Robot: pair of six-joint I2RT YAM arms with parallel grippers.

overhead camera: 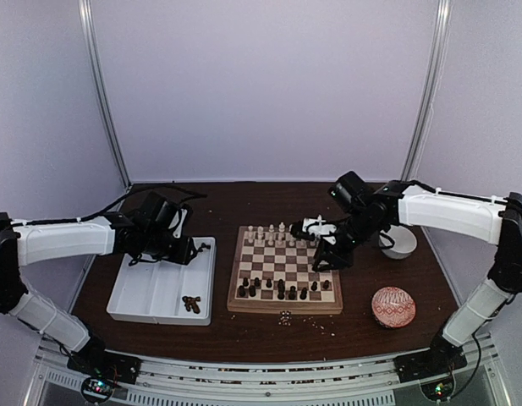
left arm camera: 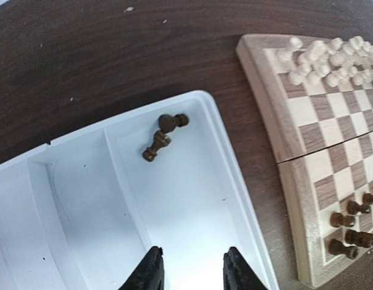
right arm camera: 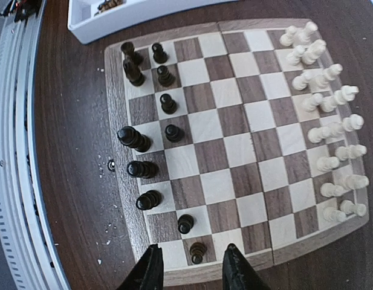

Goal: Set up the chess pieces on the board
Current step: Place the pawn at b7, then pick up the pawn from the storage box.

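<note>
The small square wooden checkerboard (overhead camera: 285, 271) was set at the centre of the top view, with the white rectangular divided tray (overhead camera: 163, 292) just left of it. The cream-white chess pieces (overhead camera: 273, 233) were ranged along the board's upper edge, the dark brown chess pieces (overhead camera: 277, 289) along its lower edge. A few loose dark pieces (overhead camera: 191, 304) were seen in the tray's lower-right corner. A round red patterned object (overhead camera: 393, 306) was placed to the lower right of the board.

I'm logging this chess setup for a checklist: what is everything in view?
board: one, brown checks, centre
white pieces: two rows, cream, board's far side
dark pieces on board: about eleven, brown, near side
dark pieces in tray: few, brown, lying
tray: one, white, left of board
crumbs: several, pale, before board
patterned disc: one, red-white, right of board
round object: one, white, board's far right
left gripper: open, over tray
right gripper: open, over board
</note>
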